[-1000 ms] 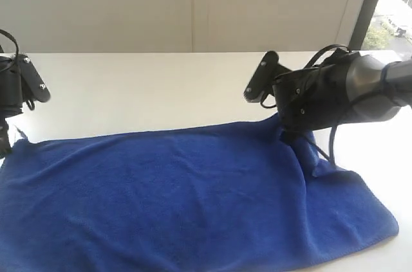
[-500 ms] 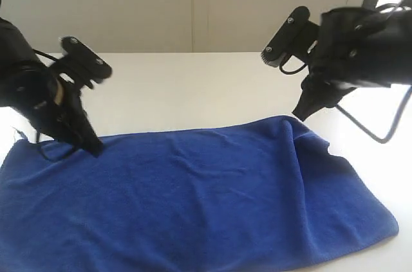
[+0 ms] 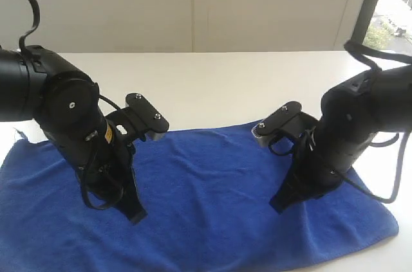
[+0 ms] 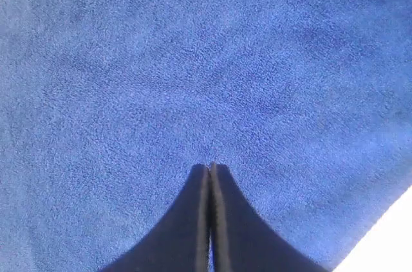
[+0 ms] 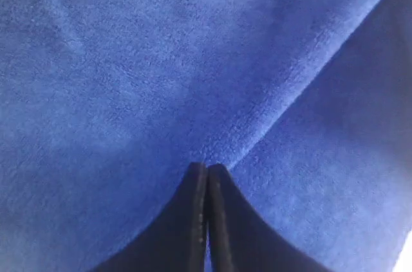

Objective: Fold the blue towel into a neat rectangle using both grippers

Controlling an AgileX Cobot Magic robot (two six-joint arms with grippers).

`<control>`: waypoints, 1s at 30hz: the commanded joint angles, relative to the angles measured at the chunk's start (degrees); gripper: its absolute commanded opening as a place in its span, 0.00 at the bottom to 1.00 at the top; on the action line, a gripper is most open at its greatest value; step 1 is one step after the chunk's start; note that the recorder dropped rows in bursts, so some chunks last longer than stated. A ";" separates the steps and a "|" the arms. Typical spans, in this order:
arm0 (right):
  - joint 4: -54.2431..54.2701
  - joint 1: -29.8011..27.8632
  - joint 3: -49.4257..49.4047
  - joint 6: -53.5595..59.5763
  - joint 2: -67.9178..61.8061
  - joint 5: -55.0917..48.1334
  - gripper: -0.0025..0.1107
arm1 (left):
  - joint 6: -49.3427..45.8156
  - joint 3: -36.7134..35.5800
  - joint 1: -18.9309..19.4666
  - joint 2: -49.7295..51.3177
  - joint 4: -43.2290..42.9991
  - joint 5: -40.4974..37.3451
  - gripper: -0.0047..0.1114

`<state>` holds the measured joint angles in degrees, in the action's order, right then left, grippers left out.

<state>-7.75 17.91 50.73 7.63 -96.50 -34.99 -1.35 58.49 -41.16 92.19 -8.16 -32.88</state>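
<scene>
Exterior view: blue towel (image 3: 212, 182), likely limp, light; best pinched at corners. Fingers of left gripper (image 3: 136, 215) and right gripper (image 3: 277, 206) closed, tips above cloth.

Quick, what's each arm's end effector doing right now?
Left end effector: closed, tip above blue towel.
Right end effector: closed, tip above a towel crease.

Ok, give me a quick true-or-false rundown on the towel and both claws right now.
1. The left claw is shut. True.
2. The right claw is wide open. False: its jaws are pressed together.
3. Both claws point down at the towel. True.
4. The towel is already folded into a small rectangle. False: it lies spread out wide.
5. The table is dark wood. False: it is white.
</scene>
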 commanded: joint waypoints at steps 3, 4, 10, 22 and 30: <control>1.86 0.71 -0.55 -0.25 -5.43 1.78 0.02 | -0.20 -0.03 -0.28 -1.22 0.55 -1.79 0.04; 2.83 1.17 -0.65 0.25 -5.71 1.78 0.02 | -0.20 -0.03 -0.28 -1.22 0.55 -1.79 0.04; 15.73 6.81 -0.90 9.64 -5.96 0.29 0.02 | -0.20 -0.03 -0.28 -1.24 0.55 -0.59 0.04; 16.39 12.82 3.36 10.01 2.65 -3.48 0.02 | -0.55 -1.90 -0.17 2.58 -0.90 2.43 0.04; -8.95 1.14 4.48 -14.41 7.94 -2.66 0.02 | -0.55 -2.40 -0.17 6.48 -1.30 2.89 0.04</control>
<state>-10.04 23.51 55.64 0.00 -87.57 -36.25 -1.83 56.45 -41.16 98.02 -9.37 -29.27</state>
